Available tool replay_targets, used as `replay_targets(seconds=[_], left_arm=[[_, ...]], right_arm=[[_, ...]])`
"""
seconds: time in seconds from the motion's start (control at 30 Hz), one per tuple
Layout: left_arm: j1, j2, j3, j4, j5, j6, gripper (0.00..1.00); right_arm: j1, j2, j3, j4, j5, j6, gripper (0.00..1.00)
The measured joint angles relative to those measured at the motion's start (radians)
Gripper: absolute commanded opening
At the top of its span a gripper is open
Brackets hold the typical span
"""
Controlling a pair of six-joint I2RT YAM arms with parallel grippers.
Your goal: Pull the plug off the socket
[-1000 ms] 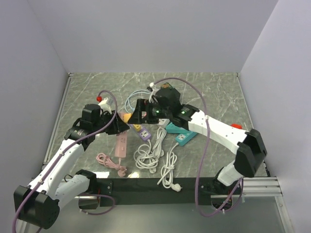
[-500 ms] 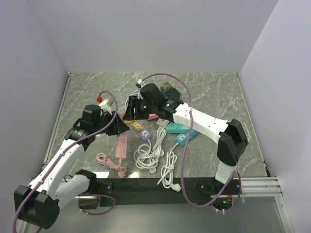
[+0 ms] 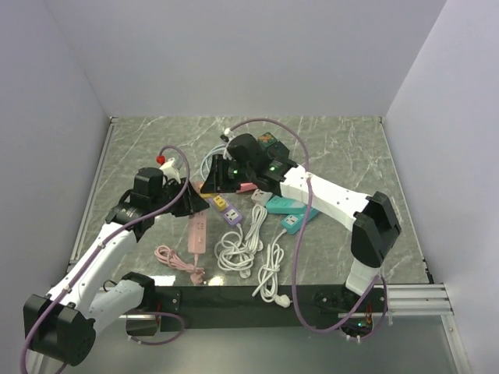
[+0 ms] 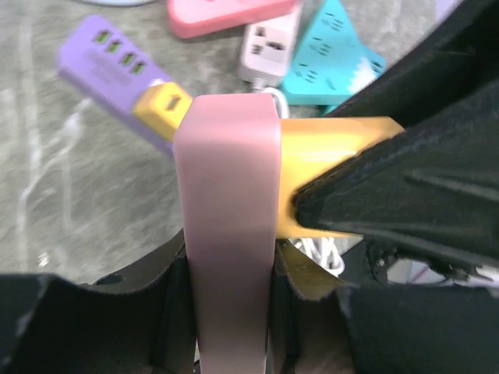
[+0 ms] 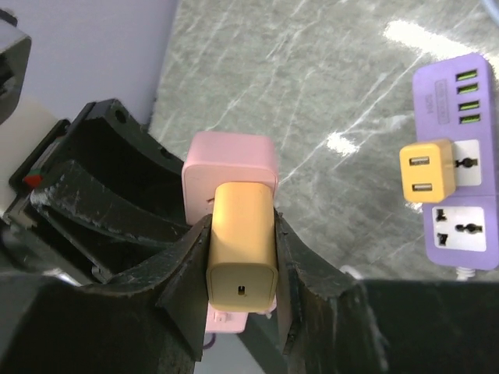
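At the left, the left tool (image 3: 189, 201) is clamped on the sides of the pink power strip (image 3: 197, 231). Its two fingers press the strip's long edges near the far end, as the left wrist view shows (image 4: 228, 234). The strip's pink cord (image 3: 176, 261) lies coiled on the bench (image 3: 343, 148), close to the near edge.

The yellow plug (image 5: 242, 248) sits in the top face of the pink power strip at that far end, fully seated in the socket. The right tool (image 5: 242, 261) reaches in from the right and is closed on it, one finger flat against each side of the plug's body. From above, the two tools meet almost nose to nose over the strip, the right tool (image 3: 212, 181) just beyond the left.

Just to the right lies a purple power strip (image 5: 460, 226) with a small yellow adapter (image 5: 427, 170) plugged into it. Further right are a teal power strip (image 3: 293, 215) and a grey-white socket block (image 4: 269, 51) touching its edge. Two bundles of white cord (image 3: 238, 249) rest nearer the arms' bases.
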Motion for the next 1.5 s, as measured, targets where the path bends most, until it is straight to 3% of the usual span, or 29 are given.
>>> replay_targets(seconds=[0.13, 0.3, 0.4, 0.47, 0.6, 0.73, 0.87, 1.13, 1.3, 1.5], left_arm=[[-0.013, 0.018, -0.016, 0.052, 0.017, -0.001, 0.0], [0.059, 0.095, -0.043, 0.049, -0.062, -0.026, 0.0], [0.074, 0.145, -0.042, 0.051, -0.085, -0.028, 0.0], [0.082, 0.17, -0.029, 0.038, -0.101, -0.024, 0.0], [0.137, 0.229, 0.063, 0.0, -0.137, 0.003, 0.0], [0.241, 0.267, 0.148, -0.012, -0.178, 0.041, 0.0], [0.353, 0.346, 0.237, -0.032, -0.242, 0.051, 0.0], [0.454, 0.472, 0.336, -0.106, -0.399, 0.042, 0.0], [0.492, 0.615, 0.439, -0.14, -0.492, 0.043, 0.0], [0.504, 0.867, 0.626, -0.174, -0.569, 0.056, 0.0]], right_arm=[[-0.09, -0.108, -0.166, 0.111, -0.16, 0.01, 0.0], [-0.341, -0.32, -0.311, 0.046, -0.3, -0.052, 0.0], [-0.397, -0.386, -0.313, -0.002, -0.299, -0.094, 0.0], [-0.424, -0.417, -0.312, -0.066, -0.235, -0.119, 0.0], [-0.524, -0.411, -0.293, -0.254, 0.108, -0.133, 0.0], [-0.654, -0.276, -0.248, -0.439, 0.515, -0.105, 0.0], [-0.728, -0.103, -0.233, -0.54, 0.715, -0.069, 0.0], [-0.769, 0.129, -0.175, -0.691, 0.913, 0.057, 0.0], [-0.798, 0.194, -0.167, -0.702, 0.921, 0.077, 0.0], [-0.801, 0.216, -0.159, -0.7, 0.892, 0.078, 0.09]])
